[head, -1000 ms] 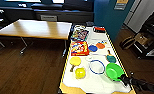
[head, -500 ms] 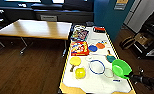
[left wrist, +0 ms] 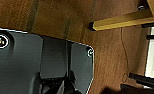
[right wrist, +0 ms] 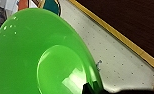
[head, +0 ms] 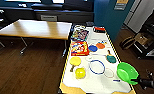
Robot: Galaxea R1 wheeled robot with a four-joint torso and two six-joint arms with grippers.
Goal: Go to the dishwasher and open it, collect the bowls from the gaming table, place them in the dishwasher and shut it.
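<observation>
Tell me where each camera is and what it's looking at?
Head view: high on the robot, looking down at the gaming table, yellow bowl and green bowl; the right gripper shows.
Left wrist view: looks at the wooden floor; the robot's dark plate shows.
Right wrist view: close on the green bowl.
Shared by head and right wrist: the green bowl and table.

I can read no text anywhere. The colourful printed boxes [head: 79, 42] on the gaming table [head: 98, 83] are too blurred. So is the sign [head: 121, 4] at upper right.
</observation>
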